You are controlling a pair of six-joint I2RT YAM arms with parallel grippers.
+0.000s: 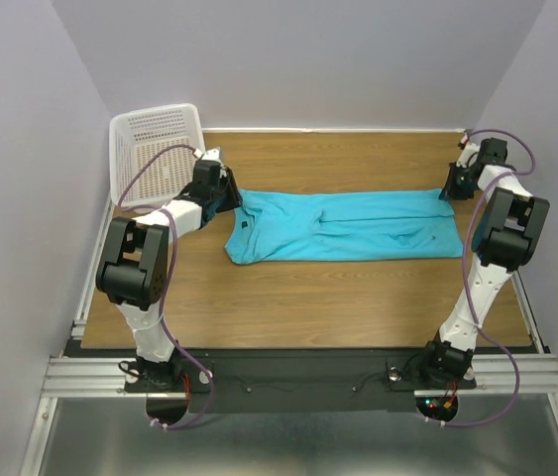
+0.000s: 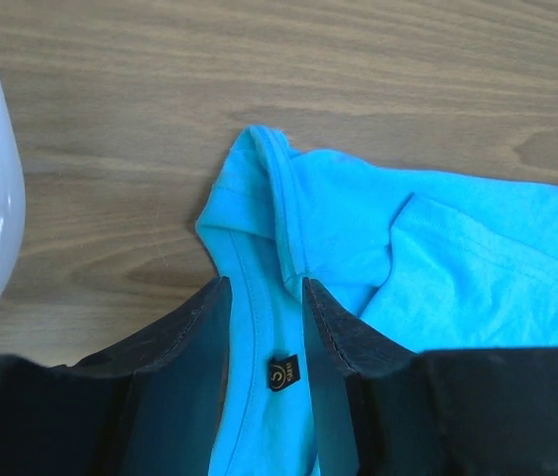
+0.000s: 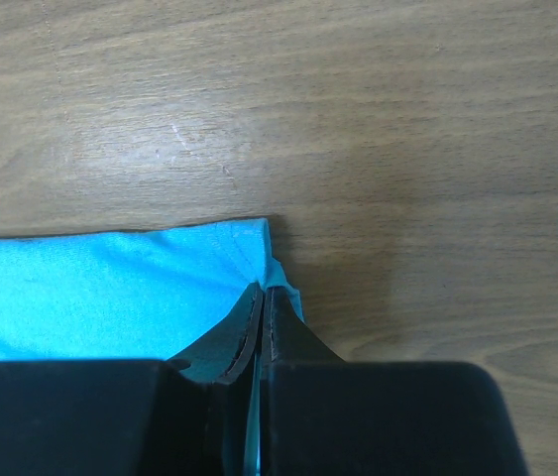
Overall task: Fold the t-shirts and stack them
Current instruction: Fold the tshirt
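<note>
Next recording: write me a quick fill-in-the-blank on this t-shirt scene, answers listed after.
The right claw is ___ on a corner of the turquoise t-shirt. The left claw is ___, straddling the collar by the neck label. The white mesh basket sits at the wooden table's far ___ corner.
Missing words: shut; open; left.

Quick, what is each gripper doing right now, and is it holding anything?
Left gripper: open, with a finger on either side of the turquoise cloth t-shirt's collar.
Right gripper: closed, holding a corner of the t-shirt.
</note>
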